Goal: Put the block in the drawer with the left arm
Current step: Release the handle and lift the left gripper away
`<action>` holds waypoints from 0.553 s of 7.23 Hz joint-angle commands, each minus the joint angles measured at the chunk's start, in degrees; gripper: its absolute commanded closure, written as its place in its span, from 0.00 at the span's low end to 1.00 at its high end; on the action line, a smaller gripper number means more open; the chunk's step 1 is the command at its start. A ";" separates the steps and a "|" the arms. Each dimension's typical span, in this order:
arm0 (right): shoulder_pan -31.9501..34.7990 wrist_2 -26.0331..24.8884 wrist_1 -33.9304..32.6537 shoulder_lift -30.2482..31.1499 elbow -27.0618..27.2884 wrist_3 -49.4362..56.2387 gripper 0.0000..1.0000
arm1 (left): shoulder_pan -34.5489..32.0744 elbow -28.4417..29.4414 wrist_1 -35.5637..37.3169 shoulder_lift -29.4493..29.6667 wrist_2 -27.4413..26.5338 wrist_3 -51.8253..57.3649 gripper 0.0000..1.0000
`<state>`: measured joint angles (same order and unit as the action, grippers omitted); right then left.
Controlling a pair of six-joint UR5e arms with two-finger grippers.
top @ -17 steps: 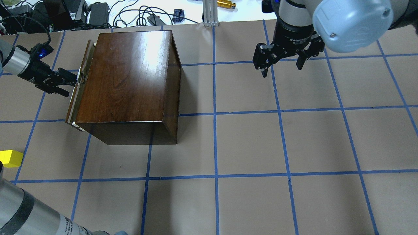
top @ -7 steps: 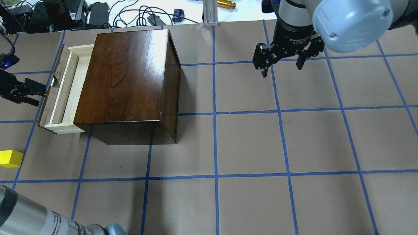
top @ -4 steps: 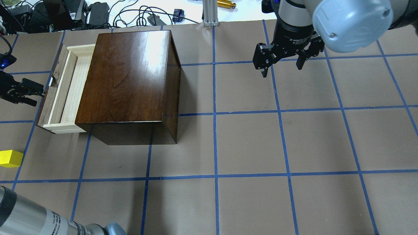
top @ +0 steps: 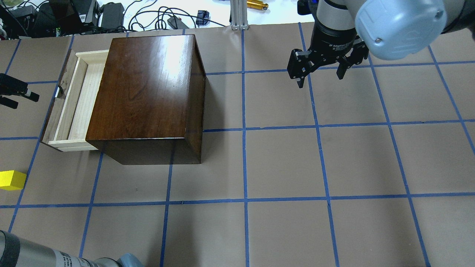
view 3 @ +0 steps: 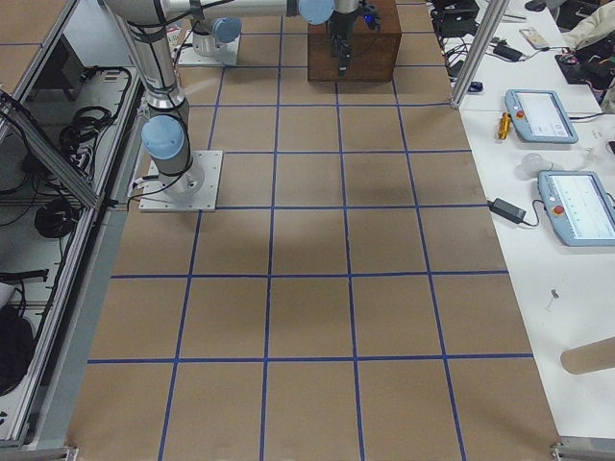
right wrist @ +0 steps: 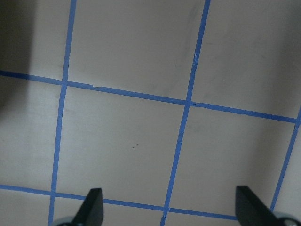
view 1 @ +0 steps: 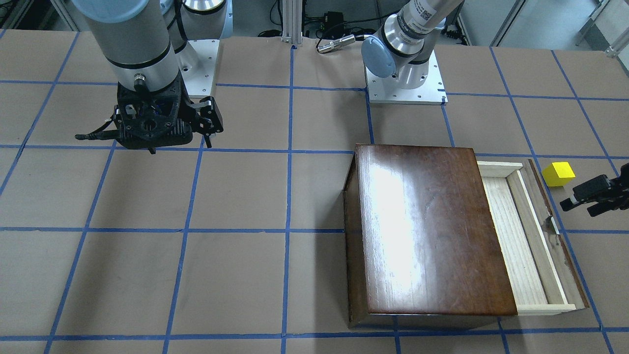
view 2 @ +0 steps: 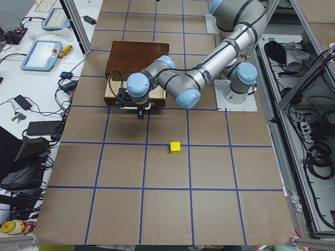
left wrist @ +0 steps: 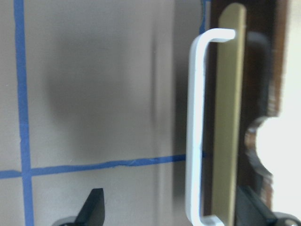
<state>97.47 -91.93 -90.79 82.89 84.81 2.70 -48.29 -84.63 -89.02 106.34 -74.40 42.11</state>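
Nearest the robot, the small bright yellow cube block sits on the brown paper table with its grid of blue tape. It is off the near corner of the glossy dark-brown wooden box, on that box's drawer side. It lies outside the drawer, well apart from it, and nothing touches it.

Further out, the shallow pale-wood drawer with a dark brown front panel stands partly out of the box's left side, with its bare pale floor showing. A thin white wire handle runs along a brass-coloured plate on the front panel.

The black two-finger left gripper hangs just beyond that front panel, on the side away from the box. It points at the handle but stays clear of it. Its fingers are spread wide and hold nothing.

Across the box, well off its right side and about level with its far half, the black two-finger right gripper hangs above bare table. It points down, its fingers are wide apart and it is empty.

Past the box's far edge, black cables and power bricks lie on a white surface. An aluminium post and a small brass-coloured cylinder are there too.
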 commanded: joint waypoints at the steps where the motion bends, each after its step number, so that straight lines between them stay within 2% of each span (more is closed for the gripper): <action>1: 0.00 0.00 0.00 -0.01 0.00 0.03 0.00 | -0.13 0.61 -9.21 -9.70 -3.00 -0.10 0.00; 2: 0.00 0.00 0.00 -0.01 0.00 0.03 0.00 | -0.05 -0.09 -10.20 -13.49 -5.38 -0.19 0.00; 4: 0.00 0.00 0.00 -0.01 0.00 -0.06 0.00 | -3.09 0.34 -11.97 -16.51 -5.40 -4.81 0.00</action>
<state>97.47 -91.93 -90.79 82.89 84.81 2.71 -49.18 -84.61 -100.25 91.71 -79.49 40.41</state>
